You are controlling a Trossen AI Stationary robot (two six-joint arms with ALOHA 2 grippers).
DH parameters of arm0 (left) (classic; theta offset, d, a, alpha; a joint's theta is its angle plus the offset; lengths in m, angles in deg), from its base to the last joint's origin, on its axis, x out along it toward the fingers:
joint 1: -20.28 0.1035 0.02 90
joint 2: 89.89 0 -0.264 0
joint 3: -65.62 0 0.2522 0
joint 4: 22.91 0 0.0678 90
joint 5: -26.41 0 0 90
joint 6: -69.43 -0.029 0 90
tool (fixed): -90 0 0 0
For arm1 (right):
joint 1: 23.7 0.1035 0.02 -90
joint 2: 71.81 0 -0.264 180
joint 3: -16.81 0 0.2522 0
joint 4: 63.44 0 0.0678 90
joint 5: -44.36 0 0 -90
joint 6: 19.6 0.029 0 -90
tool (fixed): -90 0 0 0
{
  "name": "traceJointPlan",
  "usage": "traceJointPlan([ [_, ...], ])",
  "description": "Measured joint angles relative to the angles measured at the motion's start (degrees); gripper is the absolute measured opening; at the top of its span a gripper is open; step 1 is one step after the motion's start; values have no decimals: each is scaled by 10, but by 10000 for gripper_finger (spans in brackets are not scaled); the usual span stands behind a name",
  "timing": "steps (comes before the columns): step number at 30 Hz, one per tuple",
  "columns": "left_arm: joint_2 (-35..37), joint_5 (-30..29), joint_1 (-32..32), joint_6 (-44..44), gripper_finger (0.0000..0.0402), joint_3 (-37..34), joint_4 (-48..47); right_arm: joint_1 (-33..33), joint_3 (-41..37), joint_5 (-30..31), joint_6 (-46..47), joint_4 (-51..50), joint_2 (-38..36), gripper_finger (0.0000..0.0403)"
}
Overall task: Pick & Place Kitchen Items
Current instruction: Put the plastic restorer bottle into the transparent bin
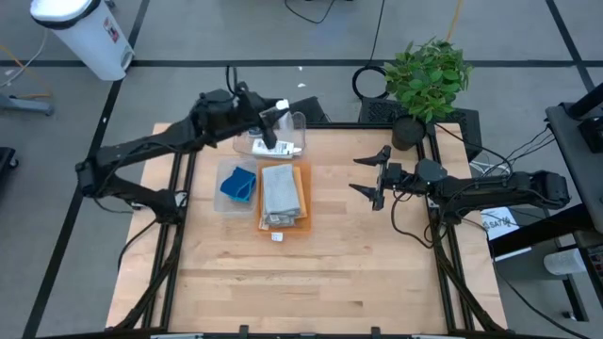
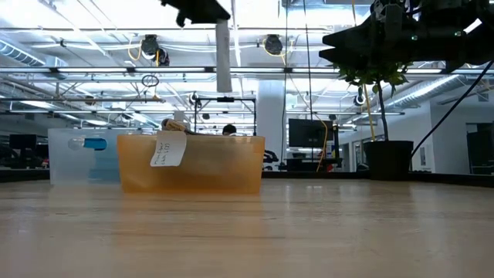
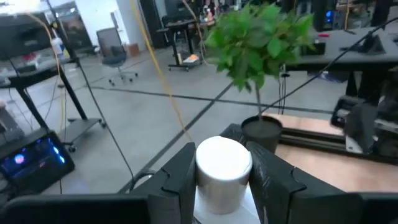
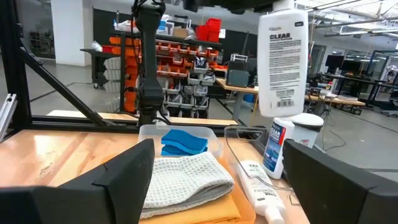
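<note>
White bottle [image 4: 283, 59] clamped in left tool [image 1: 273, 121], lifted above clear tub [image 1: 300, 123] at desk [image 1: 311, 264] far edge. Two more bottles [image 4: 273, 149] below. Grey cloth [image 1: 280, 190] on orange cloth. Right tool [image 1: 375, 179] wide open, empty, beside cloths.

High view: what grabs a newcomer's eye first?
The left tool holds a white bottle in the air above the clear tub at the table's far edge. Beside the tub, a grey cloth lies on an orange one. The right tool hovers open, empty, near the potted plant.
</note>
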Motion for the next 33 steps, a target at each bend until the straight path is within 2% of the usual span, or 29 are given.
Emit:
traceJointPlan([
  [4, 0, 38, 43, 6, 118, -44, 34, 0, 0, 0, 0, 0, 0, 322],
  [9, -30, 79, 87, 27, 119, -132, 163, 0, 0, 1, 0, 0, 0, 322],
  [13, -64, 108, 114, 51, 120, -176, 250, 0, 0, 16, -1, 0, 0, 322],
  [23, -192, 115, 122, 70, 123, -184, 342, -1, 0, 29, -2, 0, 3, 322],
  [33, -224, 117, 121, 74, 124, -184, 347, -1, 0, 30, -4, -7, 3, 322],
])
